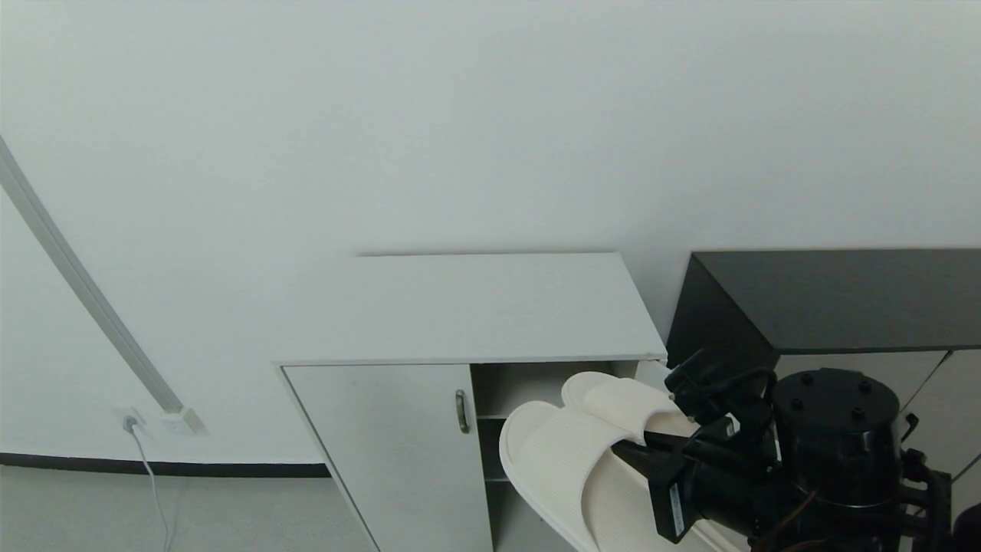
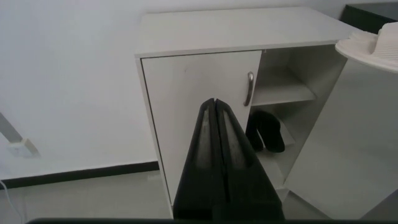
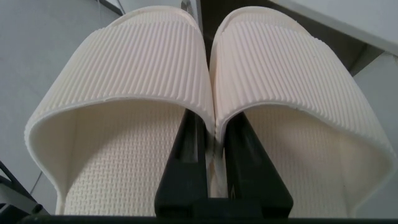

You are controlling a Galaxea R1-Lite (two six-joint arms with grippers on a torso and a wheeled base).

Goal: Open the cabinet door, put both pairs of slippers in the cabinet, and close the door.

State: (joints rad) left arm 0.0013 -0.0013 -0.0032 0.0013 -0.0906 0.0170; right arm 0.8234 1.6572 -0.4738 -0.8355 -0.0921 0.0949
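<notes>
Fig. White cabinet (image 1: 475, 307): the left door (image 1: 383, 452) is shut and the right door (image 2: 348, 155) is swung open. A pair of white slippers (image 1: 567, 452) is pinched by the inner edges in the right end effector (image 3: 211, 140). It is held before the opening, at 5 o'clock from the cabinet top, toes toward 11 o'clock. The left end effector (image 2: 215, 112) is pressed together. Dark slippers (image 2: 266, 130) are seen on a lower shelf (image 2: 280, 146) inside.
</notes>
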